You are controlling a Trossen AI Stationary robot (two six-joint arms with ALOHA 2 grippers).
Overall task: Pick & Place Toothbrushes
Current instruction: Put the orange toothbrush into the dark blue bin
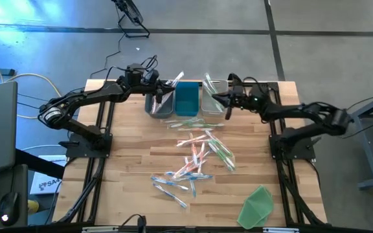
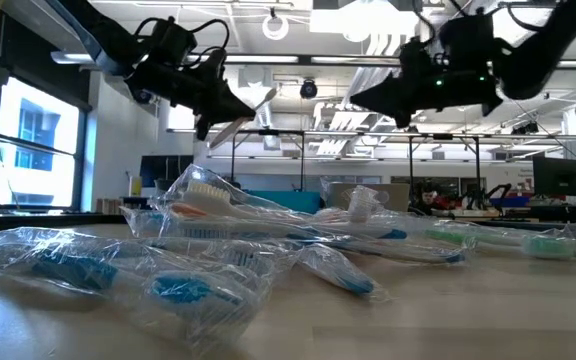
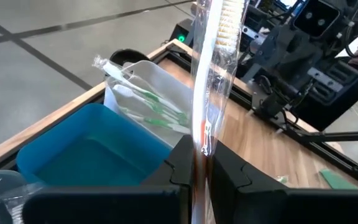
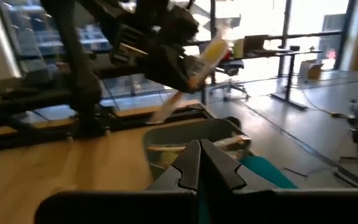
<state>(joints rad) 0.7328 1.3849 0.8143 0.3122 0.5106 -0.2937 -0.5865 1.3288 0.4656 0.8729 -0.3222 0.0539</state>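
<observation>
1. Many wrapped toothbrushes (image 1: pixel 196 155) are scattered across the middle of the wooden table (image 1: pixel 128 168), nearest the front edge, with blue ones (image 2: pixel 88 270) lying closest in the low view.
2. 1 green sheet (image 1: pixel 258 206) is seen flat at the table's front right corner.
3. 3 bins are lined up at the far edge: a grey bin (image 1: pixel 159 105) on the left, a blue bin (image 1: pixel 187 100) in the middle, and a clear bin (image 1: pixel 212 97) on the right.
4. 1 wrapped pink toothbrush (image 3: pixel 207 81) is clamped upright in the left gripper (image 3: pixel 201 165), which is held above the grey bin and just beside the blue one.
5. Green toothbrushes (image 3: pixel 151 106) are seen lying in the clear bin.
6. The right gripper (image 4: pixel 199 163) is clenched on nothing and is held above the clear bin.
</observation>
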